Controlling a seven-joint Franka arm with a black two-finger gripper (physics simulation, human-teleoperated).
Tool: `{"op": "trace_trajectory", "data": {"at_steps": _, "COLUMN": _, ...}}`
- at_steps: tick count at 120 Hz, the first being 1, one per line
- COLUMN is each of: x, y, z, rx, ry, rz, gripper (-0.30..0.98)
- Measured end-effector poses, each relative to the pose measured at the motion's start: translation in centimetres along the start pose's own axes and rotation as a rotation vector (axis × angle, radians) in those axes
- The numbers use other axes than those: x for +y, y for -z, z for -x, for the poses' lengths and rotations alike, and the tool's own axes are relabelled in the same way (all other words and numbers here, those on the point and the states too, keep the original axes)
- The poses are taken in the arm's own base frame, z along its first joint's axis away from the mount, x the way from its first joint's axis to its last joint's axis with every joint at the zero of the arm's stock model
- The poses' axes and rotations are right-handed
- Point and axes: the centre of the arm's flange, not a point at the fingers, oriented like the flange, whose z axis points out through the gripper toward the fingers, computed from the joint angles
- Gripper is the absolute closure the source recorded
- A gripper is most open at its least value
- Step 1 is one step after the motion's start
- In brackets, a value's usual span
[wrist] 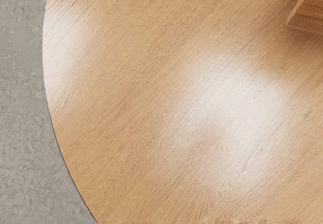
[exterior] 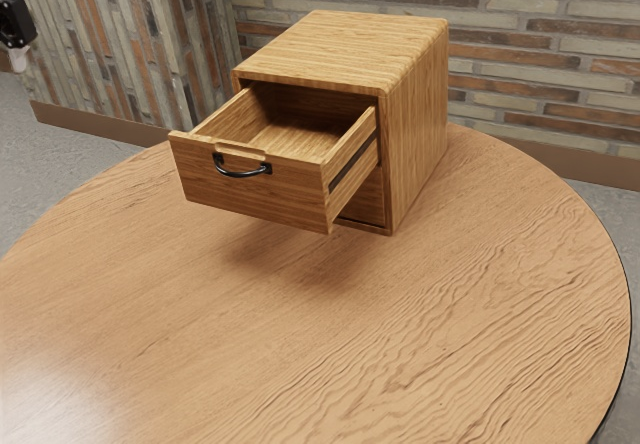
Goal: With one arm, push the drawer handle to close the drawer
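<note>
The gripper [exterior: 18,26] is partly in sight at the exterior view's upper left edge, high up and well apart from the cabinet; its fingers cannot be made out. A wooden cabinet [exterior: 420,114] stands on the table with its upper drawer [exterior: 290,199] pulled far out. On the drawer's front is a black curved handle [exterior: 243,173], with nothing touching it. The drawer's inside looks bare. In the wrist view, a corner of the wooden drawer [wrist: 309,18] juts in at the upper right.
The round wooden table [exterior: 450,334] carries the cabinet near its far edge, with a brick wall [exterior: 540,64] behind. Below the pulled-out drawer lies its shadow. The table's curved edge and grey floor [wrist: 22,108] appear in the wrist view.
</note>
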Motion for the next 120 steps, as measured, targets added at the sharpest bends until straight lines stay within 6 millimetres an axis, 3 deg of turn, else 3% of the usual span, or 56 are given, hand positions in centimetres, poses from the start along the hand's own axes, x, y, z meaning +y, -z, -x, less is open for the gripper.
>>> {"op": "trace_trajectory", "data": {"at_steps": 10, "x": 5.4, "y": 5.8, "z": 2.7, "rx": 0.049, "ry": -0.089, "rz": -0.149, "gripper": 0.0}}
{"op": "trace_trajectory", "data": {"at_steps": 15, "x": 6.8, "y": 6.1, "z": 2.8, "rx": 0.035, "ry": -0.104, "rz": -0.169, "gripper": 0.0}}
{"op": "trace_trajectory", "data": {"at_steps": 24, "x": 9.1, "y": 2.6, "z": 0.3, "rx": -0.049, "ry": -0.14, "rz": -0.139, "gripper": 0.0}}
{"op": "trace_trajectory", "data": {"at_steps": 35, "x": 12.3, "y": -4.8, "z": -4.8, "rx": -0.167, "ry": -0.177, "rz": -0.093, "gripper": 0.0}}
{"op": "trace_trajectory", "data": {"at_steps": 43, "x": 13.7, "y": -7.8, "z": -6.6, "rx": -0.21, "ry": -0.189, "rz": -0.056, "gripper": 0.0}}
{"op": "trace_trajectory", "data": {"at_steps": 55, "x": 13.0, "y": -9.4, "z": -7.8, "rx": -0.225, "ry": -0.164, "rz": 0.004, "gripper": 0.0}}
{"op": "trace_trajectory", "data": {"at_steps": 63, "x": 13.1, "y": -10.7, "z": -7.9, "rx": -0.248, "ry": -0.16, "rz": 0.034, "gripper": 0.16}}
{"op": "trace_trajectory", "data": {"at_steps": 76, "x": 16.3, "y": -13.1, "z": -6.6, "rx": -0.302, "ry": -0.209, "rz": 0.05, "gripper": 0.43}}
{"op": "trace_trajectory", "data": {"at_steps": 88, "x": 18.6, "y": -16.4, "z": -5.7, "rx": -0.336, "ry": -0.237, "rz": 0.061, "gripper": 0.59}}
{"op": "trace_trajectory", "data": {"at_steps": 100, "x": 19.9, "y": -18.6, "z": -6.2, "rx": -0.309, "ry": -0.242, "rz": 0.068, "gripper": 0.67}}
{"op": "trace_trajectory", "data": {"at_steps": 120, "x": 19.9, "y": -21.2, "z": -8.1, "rx": -0.228, "ry": -0.22, "rz": 0.063, "gripper": 0.74}}
